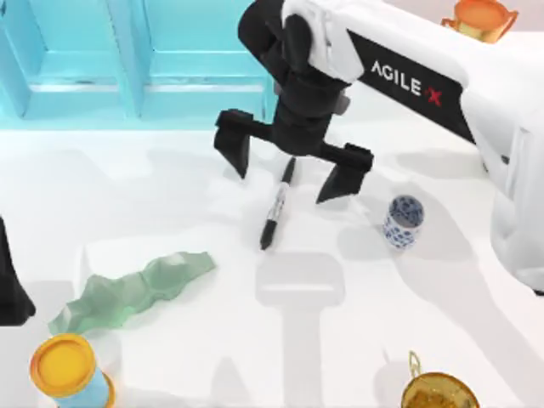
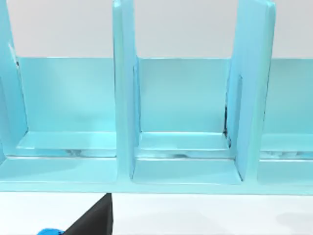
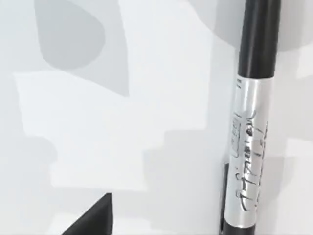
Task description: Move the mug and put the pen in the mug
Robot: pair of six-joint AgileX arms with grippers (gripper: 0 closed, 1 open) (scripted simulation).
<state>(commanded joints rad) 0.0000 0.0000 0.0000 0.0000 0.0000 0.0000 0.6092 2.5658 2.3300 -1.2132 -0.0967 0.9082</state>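
The pen [image 1: 278,205] lies flat on the white table, black with a silver label band, its tip pointing toward the front. My right gripper [image 1: 289,163] hovers open over its rear end, one finger on each side and nothing between them. In the right wrist view the pen [image 3: 249,147] lies beneath, with one fingertip [image 3: 93,215] off to its side. The mug [image 1: 403,221], white with a blue pattern, stands upright to the right of the pen, apart from the gripper. My left arm [image 1: 10,293] is parked at the table's left edge.
A wavy green piece [image 1: 132,293] lies at front left, near a yellow-topped light-blue can [image 1: 68,370]. Gold cups stand at front right [image 1: 438,393] and back right [image 1: 481,17]. A light-blue shelf rack [image 1: 110,59] lines the back left, seen close in the left wrist view [image 2: 181,122].
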